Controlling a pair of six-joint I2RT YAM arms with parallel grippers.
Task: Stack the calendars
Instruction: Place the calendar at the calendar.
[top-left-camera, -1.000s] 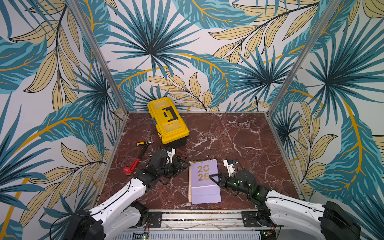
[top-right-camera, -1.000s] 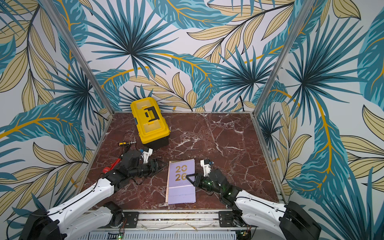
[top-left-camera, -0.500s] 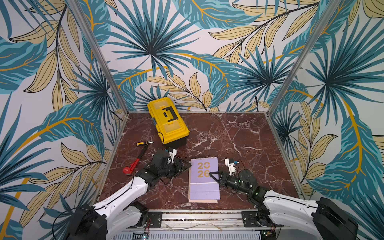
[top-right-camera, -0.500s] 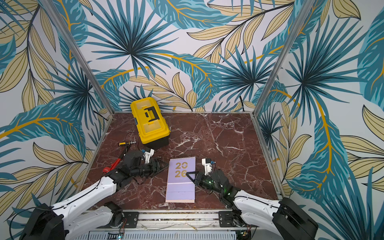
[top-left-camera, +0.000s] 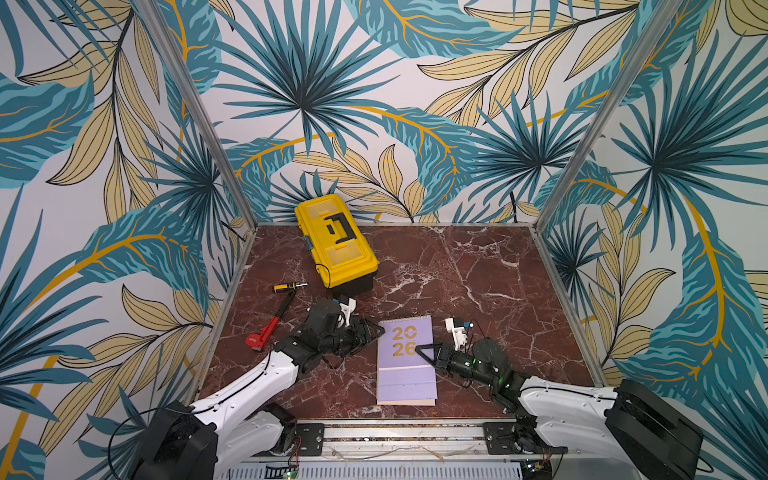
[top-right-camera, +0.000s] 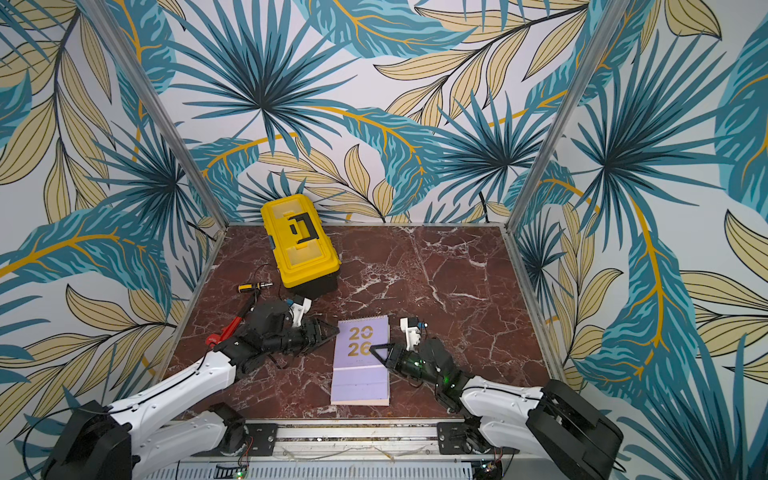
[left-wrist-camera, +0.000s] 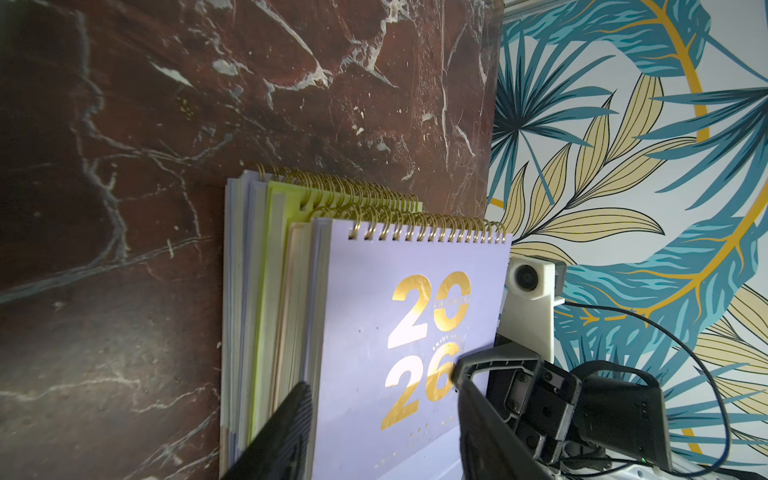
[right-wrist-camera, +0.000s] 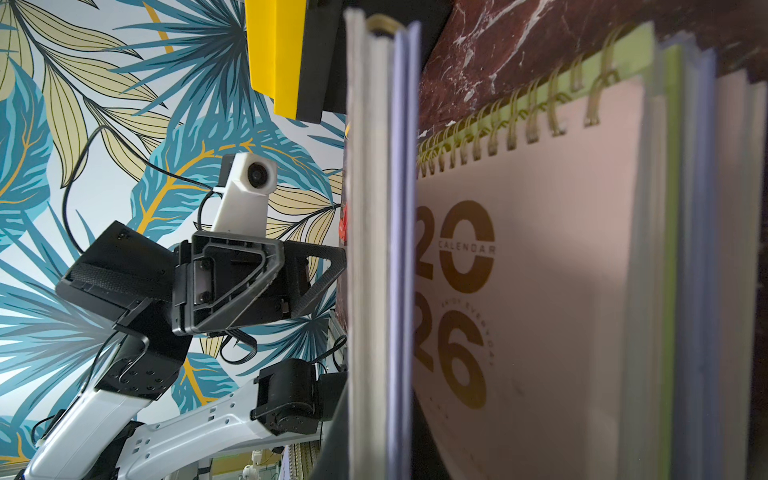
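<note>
I've R gripper (top-left-camera: 419, 350) clamped on edge of top lilac calendar (top-left-camera: 405, 370) to square it on stack (left-wrist-camera: 257, 291). L gripper (top-left-camera: 374, 337) half-open, empty, prob bracing opposite side.

Lilac calendar (top-left-camera: 405, 374) straightened; left fingers (left-wrist-camera: 282, 436) edged nearer

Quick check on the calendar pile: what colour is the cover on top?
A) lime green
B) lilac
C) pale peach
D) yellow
B: in a top view the top calendar has a lilac cover with gold 2026, and the left wrist view shows the lime green calendar only as an edge beneath it.
</note>
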